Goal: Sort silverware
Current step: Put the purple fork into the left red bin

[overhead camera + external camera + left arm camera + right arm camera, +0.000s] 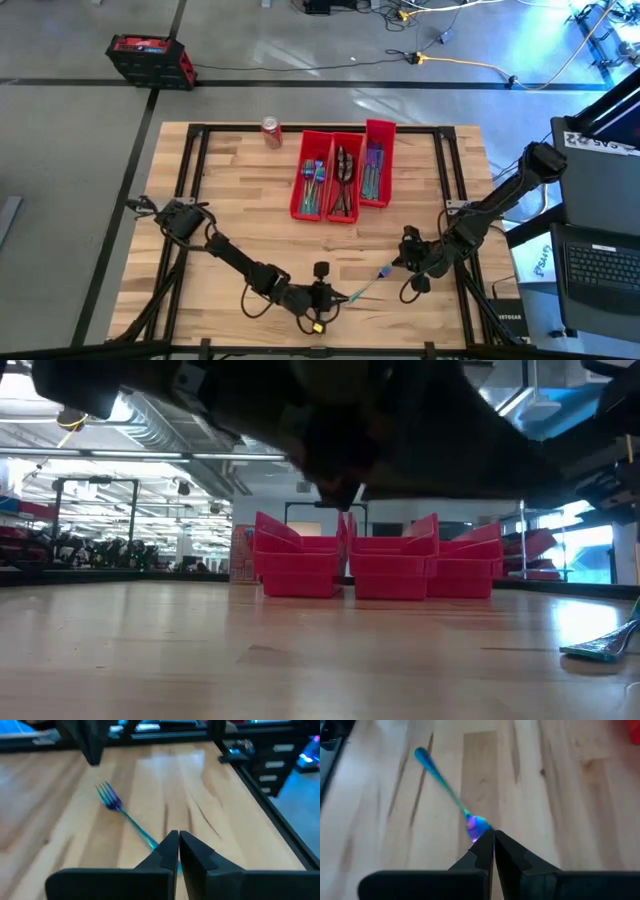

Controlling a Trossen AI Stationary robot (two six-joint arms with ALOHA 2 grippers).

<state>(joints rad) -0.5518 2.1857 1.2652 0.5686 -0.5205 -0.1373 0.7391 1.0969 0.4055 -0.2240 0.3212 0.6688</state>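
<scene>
High view: one iridescent teal-purple fork (368,285) flat on the wooden table (240,200), near the near edge, right of centre, lying slantwise with handle toward near-left and tines toward far-right. Placed between the two arms' tips.

Left gripper (347,296): at the fork's handle end, low over the table. In the left wrist view, fingers (200,855) clenched together on the end of the handle; rest of the handle and the tines running away from the fingertips, free on the wood.

Right gripper (402,262): just beside the fork's tine end, on the far-right side of it. In the right wrist view, fingers (512,852) pressed fully together, tips directly at the fork's broad end. Pinched, touching or merely above it: cannot tell.

Remaining silverware (344,180): sorted into three red bins (318,134) standing side by side at the far centre of the table, well apart from the fork. Teal-blue pieces in the left bin, dark pieces in the middle bin, blue-purple pieces in the right bin; right bin set slightly farther back than the other two.

Red soda can (271,131): upright, just left of the bins, near the far edge.

Low view: bins seen in a row across the table; fork end visible at the far right, low on the table surface.
</scene>
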